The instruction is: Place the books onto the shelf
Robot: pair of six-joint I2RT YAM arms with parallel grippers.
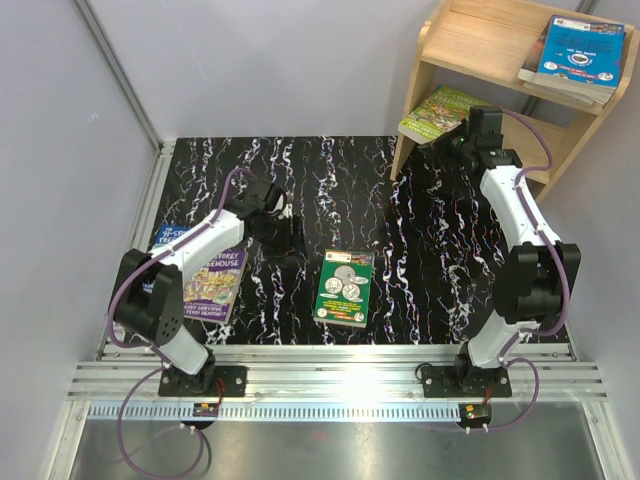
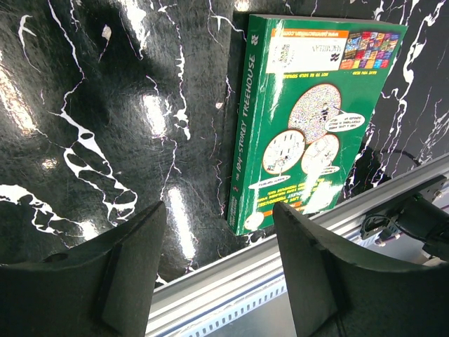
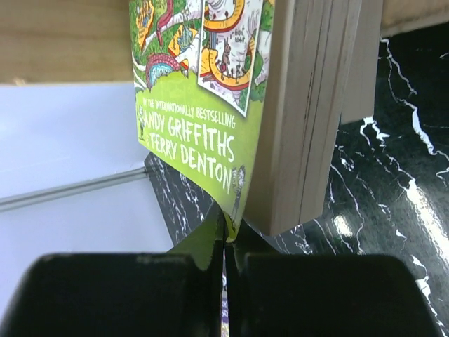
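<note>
- Books: one lime-green book (image 1: 438, 110) sits tilted at the front of the lower tier of the shelf (image 1: 470, 40). My right gripper (image 3: 226, 242) is pressed together, pinching its cover's corner.
- Blue books (image 1: 580, 50) lie on the top tier.
- My left gripper (image 2: 221, 232) is spread and holds nothing, above the table (image 1: 420, 250) near a dark-green book (image 2: 309, 119).
- A purple book (image 1: 215, 285) lies beneath my left arm.

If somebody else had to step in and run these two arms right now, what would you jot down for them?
Left pincer: open, empty, above the table beside the dark green book.
Right pincer: shut on a corner of the light green book, tilted at the shelf's lower level.
Done: a stack of books lies on the top level.
To do: seat the light green book, then shelve the dark green one and the purple and blue books under the left arm.
</note>
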